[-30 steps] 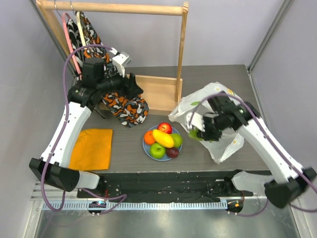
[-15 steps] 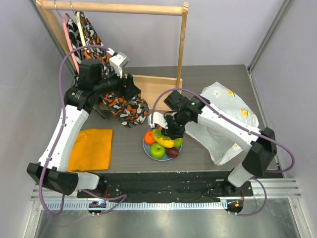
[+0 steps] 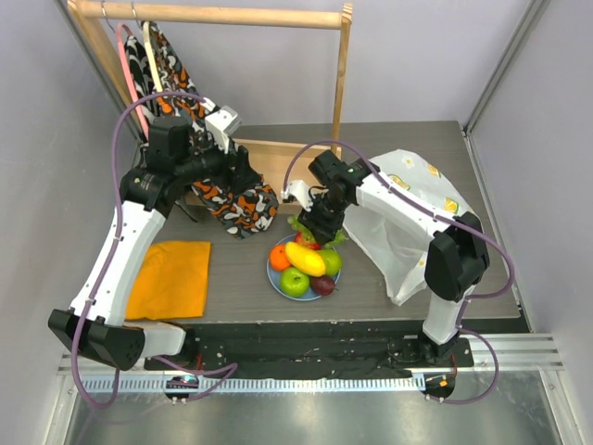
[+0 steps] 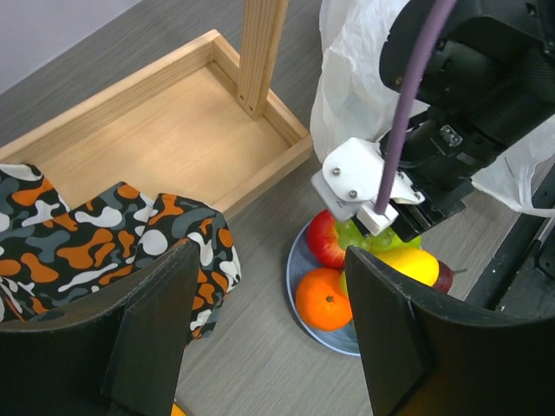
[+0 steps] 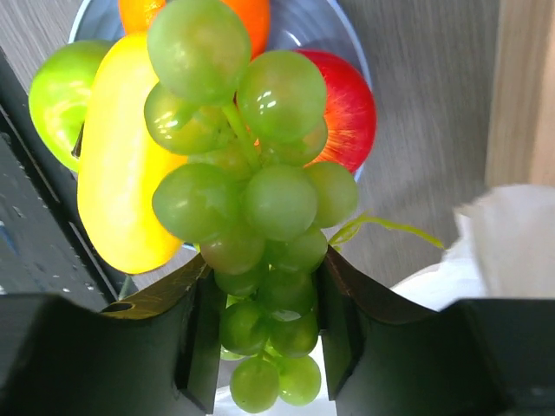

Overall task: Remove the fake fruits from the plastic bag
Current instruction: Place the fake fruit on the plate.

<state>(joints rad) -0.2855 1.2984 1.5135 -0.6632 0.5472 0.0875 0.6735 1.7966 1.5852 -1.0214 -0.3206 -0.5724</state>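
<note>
My right gripper (image 5: pixel 264 321) is shut on the green grape bunch (image 5: pixel 251 199), which hangs over the far side of the light-blue plate (image 3: pixel 274 278). On the plate lie an orange (image 3: pixel 280 255), a yellow mango (image 3: pixel 306 258), a green apple (image 3: pixel 295 281), a red apple (image 5: pixel 351 108), a green pear (image 3: pixel 331 262) and a dark plum (image 3: pixel 322 285). The white plastic bag (image 3: pixel 408 213) lies crumpled to the right of the plate. My left gripper (image 4: pixel 269 338) is open and empty, above the table between the patterned cloth and the plate.
A wooden rack with a tray base (image 4: pixel 165 130) stands behind the plate. A camouflage-patterned cloth (image 4: pixel 113 234) hangs from the rack down onto the table. A folded orange cloth (image 3: pixel 171 278) lies at the front left.
My right arm has swung left from the bag to the plate with the grape bunch in its grip. The bag has slumped flatter. The left arm has barely moved.
</note>
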